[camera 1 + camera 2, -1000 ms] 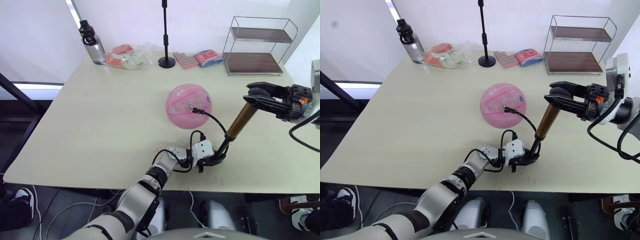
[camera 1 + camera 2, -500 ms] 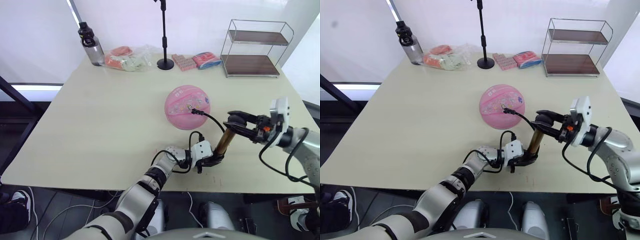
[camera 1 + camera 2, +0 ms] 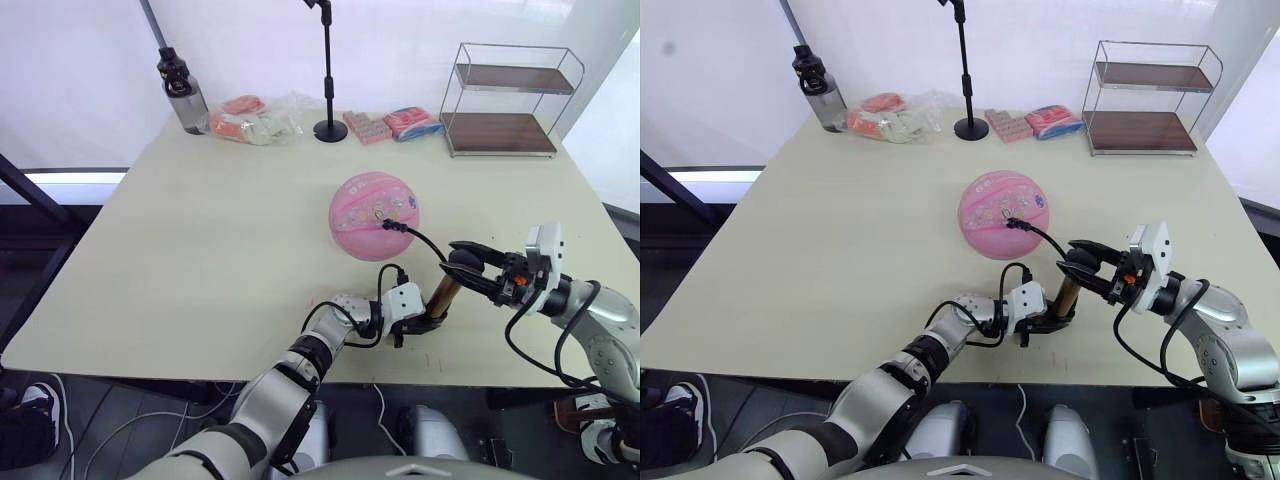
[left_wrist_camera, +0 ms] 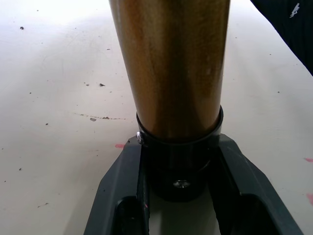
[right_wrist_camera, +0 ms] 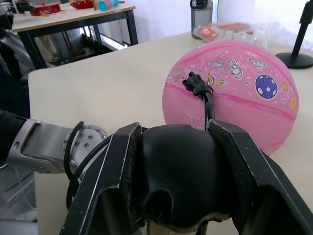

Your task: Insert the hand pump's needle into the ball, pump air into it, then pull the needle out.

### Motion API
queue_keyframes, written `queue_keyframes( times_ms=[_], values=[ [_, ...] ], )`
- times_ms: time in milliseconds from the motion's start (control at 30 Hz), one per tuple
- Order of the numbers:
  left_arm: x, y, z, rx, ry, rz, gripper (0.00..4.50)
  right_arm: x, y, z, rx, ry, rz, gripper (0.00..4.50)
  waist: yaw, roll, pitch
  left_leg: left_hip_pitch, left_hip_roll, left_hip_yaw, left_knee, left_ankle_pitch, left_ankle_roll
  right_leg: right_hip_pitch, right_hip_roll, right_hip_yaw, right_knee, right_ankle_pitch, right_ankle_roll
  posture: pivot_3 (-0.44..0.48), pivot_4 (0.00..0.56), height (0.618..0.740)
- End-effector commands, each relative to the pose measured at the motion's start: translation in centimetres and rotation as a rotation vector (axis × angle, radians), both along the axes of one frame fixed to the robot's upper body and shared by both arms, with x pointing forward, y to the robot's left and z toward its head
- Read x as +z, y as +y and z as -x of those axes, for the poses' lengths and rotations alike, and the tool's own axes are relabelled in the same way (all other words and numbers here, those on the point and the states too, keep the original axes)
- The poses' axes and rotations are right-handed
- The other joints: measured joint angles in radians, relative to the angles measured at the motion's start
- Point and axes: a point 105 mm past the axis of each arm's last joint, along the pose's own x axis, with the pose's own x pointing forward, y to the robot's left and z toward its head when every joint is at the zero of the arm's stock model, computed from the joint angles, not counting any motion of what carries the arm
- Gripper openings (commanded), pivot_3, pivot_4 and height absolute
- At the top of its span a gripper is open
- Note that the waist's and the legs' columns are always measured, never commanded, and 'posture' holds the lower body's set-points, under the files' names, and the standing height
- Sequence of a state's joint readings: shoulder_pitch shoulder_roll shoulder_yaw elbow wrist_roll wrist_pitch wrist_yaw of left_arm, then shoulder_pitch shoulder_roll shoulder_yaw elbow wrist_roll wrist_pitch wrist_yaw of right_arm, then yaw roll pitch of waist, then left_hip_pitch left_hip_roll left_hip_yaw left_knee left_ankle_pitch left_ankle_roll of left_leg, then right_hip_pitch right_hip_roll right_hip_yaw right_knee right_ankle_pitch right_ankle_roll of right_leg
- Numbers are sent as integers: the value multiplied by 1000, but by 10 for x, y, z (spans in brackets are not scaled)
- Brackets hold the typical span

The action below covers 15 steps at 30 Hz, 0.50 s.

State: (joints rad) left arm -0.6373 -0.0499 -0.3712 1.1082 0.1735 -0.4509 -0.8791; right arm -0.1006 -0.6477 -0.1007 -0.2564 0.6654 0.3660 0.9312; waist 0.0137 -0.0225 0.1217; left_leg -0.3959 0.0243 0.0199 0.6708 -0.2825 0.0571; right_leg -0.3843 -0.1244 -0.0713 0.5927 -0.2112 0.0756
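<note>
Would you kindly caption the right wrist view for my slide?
Right gripper clamps the pump's handle, needle seated in the ball.

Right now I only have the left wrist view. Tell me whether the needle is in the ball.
Observer: It looks so. The needle has its black fitting against the pink ball; the pin itself is hidden.
Operator: Report the right gripper.
Observer: The right gripper is shut on the black handle of the pump, low over the gold barrel.
Operator: Check the hose.
Observer: The hose arcs freely from the ball toward the pump, with no kink visible.
</note>
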Motion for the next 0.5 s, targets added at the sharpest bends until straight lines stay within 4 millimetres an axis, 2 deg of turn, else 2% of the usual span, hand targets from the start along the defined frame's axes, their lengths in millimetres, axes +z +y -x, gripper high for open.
queue_keyframes(
  times_ms=[33, 133, 167, 400, 500],
  values=[
    [-52, 34, 22, 30, 155, -184, 1097, 65, -17, -4, 0, -106, -23, 1703, 0, 3, 5, -1, 0, 0, 0, 0, 1, 0, 0, 0, 0, 1, -2, 0, 150, 740],
    [-52, 35, 22, 30, 154, -185, 1097, 105, -22, 0, 22, -171, -28, 1703, 3, 5, 9, -3, -1, -1, 0, 2, 4, -1, -1, -1, 0, 2, -4, 0, 150, 740],
    [-52, 35, 22, 30, 155, -185, 1097, 111, -23, 1, 26, -179, -28, 1703, 3, 10, 16, -3, -1, -1, 0, 2, 4, -1, -1, -1, 0, 3, -4, 0, 150, 740],
    [-53, 35, 23, 27, 156, -183, 1097, 160, -28, 11, 31, -252, -31, 1703, 3, 9, 18, -3, -2, 0, 1, 2, 4, -1, -2, -2, -1, 2, -1, 0, 150, 740],
    [-53, 35, 23, 26, 156, -183, 1097, 173, -27, 14, 35, -272, -42, 1703, 3, 8, 19, -3, -2, 0, 1, 2, 4, -1, -2, -2, -1, 2, -2, 0, 150, 740]
  ],
)
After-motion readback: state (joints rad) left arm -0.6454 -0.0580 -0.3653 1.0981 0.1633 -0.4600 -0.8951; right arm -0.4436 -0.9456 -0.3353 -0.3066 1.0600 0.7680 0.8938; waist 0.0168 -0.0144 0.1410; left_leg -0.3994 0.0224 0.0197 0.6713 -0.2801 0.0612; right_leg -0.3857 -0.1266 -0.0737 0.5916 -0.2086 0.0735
